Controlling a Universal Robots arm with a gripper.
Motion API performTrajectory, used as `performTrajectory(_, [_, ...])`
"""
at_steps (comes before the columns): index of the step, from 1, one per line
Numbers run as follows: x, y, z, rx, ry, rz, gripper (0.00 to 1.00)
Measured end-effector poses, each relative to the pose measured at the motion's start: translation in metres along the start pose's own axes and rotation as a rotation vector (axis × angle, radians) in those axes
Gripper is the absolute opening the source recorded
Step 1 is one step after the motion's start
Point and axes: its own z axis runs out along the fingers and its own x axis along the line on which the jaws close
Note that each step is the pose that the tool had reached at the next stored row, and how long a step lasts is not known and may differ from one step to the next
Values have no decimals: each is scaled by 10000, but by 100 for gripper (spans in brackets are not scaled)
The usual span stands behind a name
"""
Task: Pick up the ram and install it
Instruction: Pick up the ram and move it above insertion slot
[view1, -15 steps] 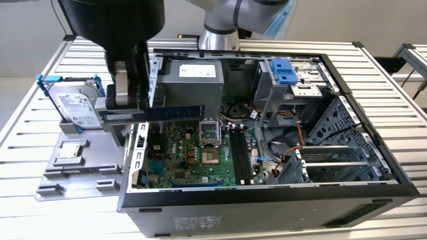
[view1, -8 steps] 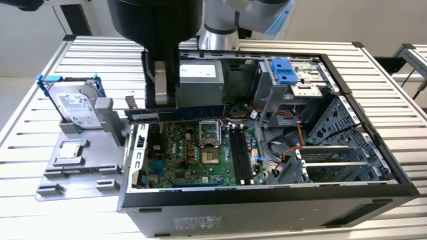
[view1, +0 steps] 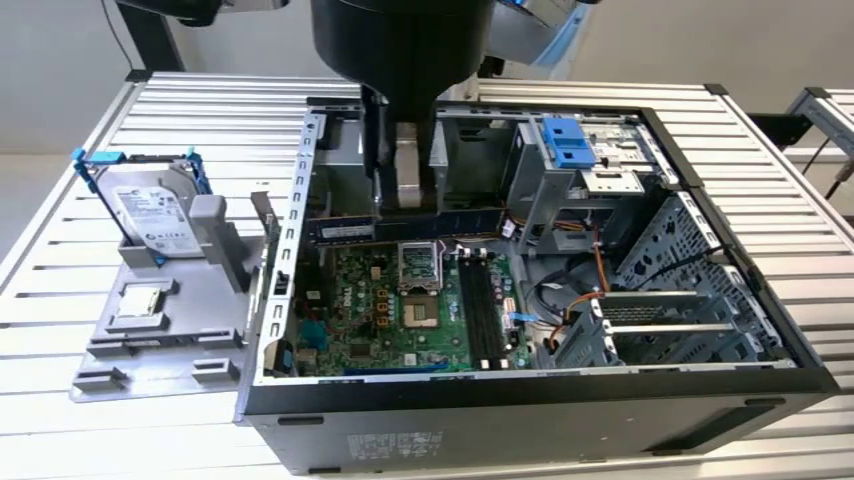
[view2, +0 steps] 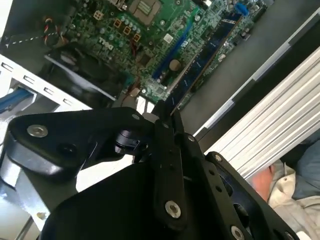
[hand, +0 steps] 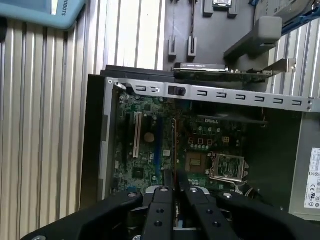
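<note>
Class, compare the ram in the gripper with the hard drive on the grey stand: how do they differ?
The ram is a long, thin dark strip; the hard drive is a broad silver slab in a blue frame. The ram hangs over the motherboard inside the case; the hard drive stands on its stand outside. The gripper clamps the ram, not the hard drive. Both carry pale labels.
</note>
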Motion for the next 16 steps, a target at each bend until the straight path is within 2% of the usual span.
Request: performTrajectory(16, [47, -727, -24, -1, 0, -13, 0])
